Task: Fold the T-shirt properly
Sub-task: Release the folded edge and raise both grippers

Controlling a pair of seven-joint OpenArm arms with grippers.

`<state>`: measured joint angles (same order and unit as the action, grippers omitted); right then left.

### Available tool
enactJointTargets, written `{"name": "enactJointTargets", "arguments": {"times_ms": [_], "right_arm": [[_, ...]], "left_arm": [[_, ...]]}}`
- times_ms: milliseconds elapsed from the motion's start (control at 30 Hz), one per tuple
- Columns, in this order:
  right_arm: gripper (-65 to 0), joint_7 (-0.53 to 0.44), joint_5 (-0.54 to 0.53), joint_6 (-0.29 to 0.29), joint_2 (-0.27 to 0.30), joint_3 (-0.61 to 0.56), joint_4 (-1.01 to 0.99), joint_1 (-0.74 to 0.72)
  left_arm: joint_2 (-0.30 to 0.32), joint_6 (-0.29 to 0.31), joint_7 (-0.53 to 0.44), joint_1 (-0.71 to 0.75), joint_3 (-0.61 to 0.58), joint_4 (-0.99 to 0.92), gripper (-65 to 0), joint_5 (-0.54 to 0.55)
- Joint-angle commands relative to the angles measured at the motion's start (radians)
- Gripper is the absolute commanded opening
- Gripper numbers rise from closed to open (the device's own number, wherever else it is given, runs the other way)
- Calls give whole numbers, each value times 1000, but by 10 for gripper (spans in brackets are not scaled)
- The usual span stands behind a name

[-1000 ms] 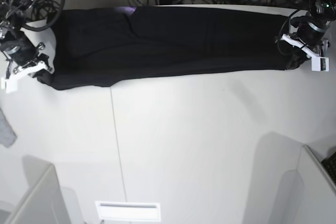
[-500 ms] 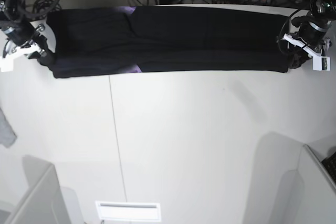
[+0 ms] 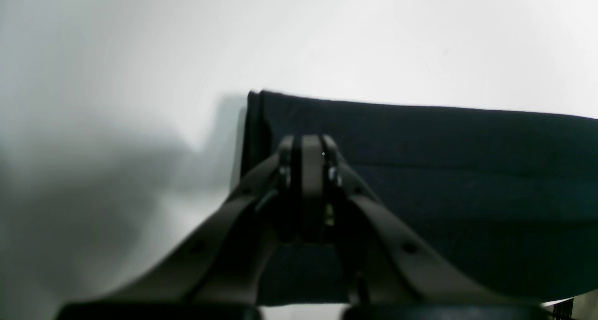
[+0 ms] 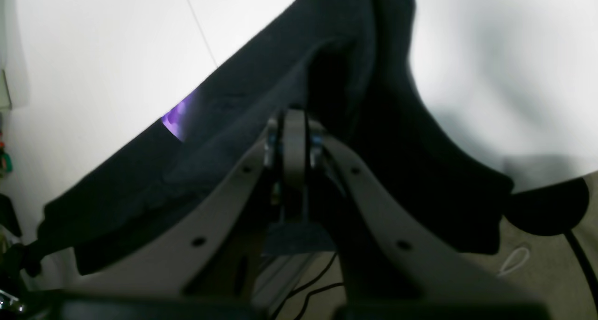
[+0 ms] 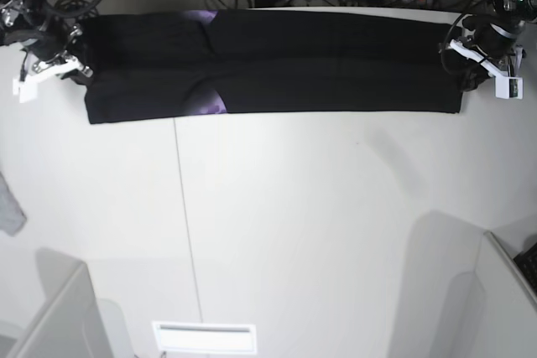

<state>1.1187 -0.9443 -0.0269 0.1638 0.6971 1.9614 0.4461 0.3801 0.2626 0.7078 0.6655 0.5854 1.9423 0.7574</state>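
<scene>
Fabric of the large black cloth T-shirt (image 5: 277,64) is now lying stretched along the white bench (image 5: 294,224) far edge, since your left fingers (image 5: 466,63) and right fingers (image 5: 75,69), both clamped on its ends, are folding it over.

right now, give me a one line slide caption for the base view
Black T-shirt stretched into a long band across the white table, left claw and right claw shut on opposite ends.
</scene>
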Motion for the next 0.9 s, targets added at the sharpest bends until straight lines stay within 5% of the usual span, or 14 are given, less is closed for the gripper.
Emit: {"name": "enactJointTargets", "arguments": {"times_ms": [0,200,267,367,500,600,667,733,800,867], "right_arm": [[-650,-19,-9,-8,13,8,13,0],[-650,-12,-6,-1,13,11,13,9],[-552,-15,-6,-1,13,11,13,10],[-386,-41,-6,-1,13,11,14,33],[-419,-150,-6,-1,13,8,20,79],[-482,-196,-6,-11,13,0,19,92],[-554,-196,-6,-11,13,-1,16,87],[-650,-196,-6,-11,13,-15,10,82],[-650,-200,-5,-11,18,-58,-10,73],[-650,-200,-5,-11,20,-95,-53,55]], "left_arm": [[15,0,-20,12,8,12,-650,7],[13,0,-20,21,8,7,-650,7],[13,0,-20,21,14,7,-627,7],[13,0,-20,23,18,9,-495,7],[13,0,-20,23,18,12,-295,7],[10,0,-21,21,18,16,-222,15],[1,0,-21,15,17,15,-260,15],[-30,0,-21,1,15,13,-382,11],[-53,0,-21,-25,11,1,-591,7],[-69,0,-21,-37,8,-27,-650,-9]]}}
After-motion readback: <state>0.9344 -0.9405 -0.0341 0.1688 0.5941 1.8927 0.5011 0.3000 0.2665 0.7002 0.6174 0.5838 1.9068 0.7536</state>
